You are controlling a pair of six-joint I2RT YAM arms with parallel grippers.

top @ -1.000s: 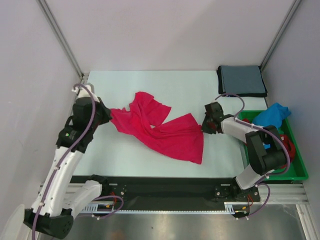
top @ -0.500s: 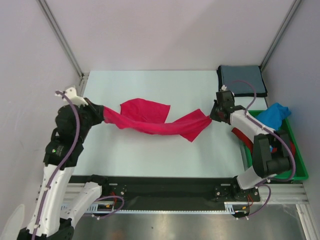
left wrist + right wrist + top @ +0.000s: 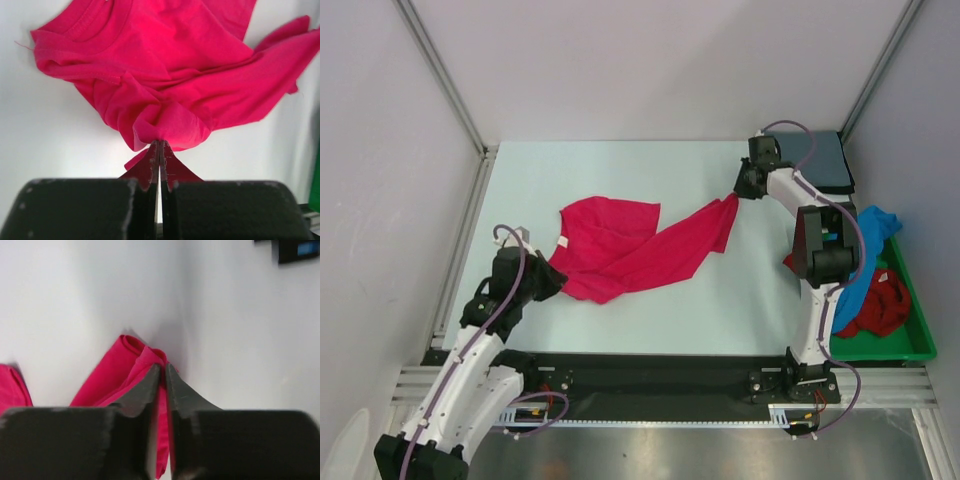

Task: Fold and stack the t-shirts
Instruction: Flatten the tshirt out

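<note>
The bright pink-red t-shirt (image 3: 620,245) lies crumpled and stretched slantwise across the table, collar (image 3: 100,20) toward the far left. My left gripper (image 3: 555,283) is shut on a bunched fold at its near-left end (image 3: 160,142). My right gripper (image 3: 738,193) pinches the far-right corner (image 3: 162,367), with cloth (image 3: 112,377) between its nearly closed fingers. A folded grey-blue t-shirt (image 3: 825,160) lies at the back right corner. A bright blue t-shirt (image 3: 865,270) and a darker red one (image 3: 875,305) lie heaped in the tray.
The green plastic tray (image 3: 880,348) stands along the right edge, beside the right arm's base. Metal frame posts rise at both back corners. Bare table shows in front of the shirt and at the far left.
The left gripper pulled back toward the near-left edge and the right gripper swung to the far right. The shirt between them dropped onto the table, drawn out slantwise.
</note>
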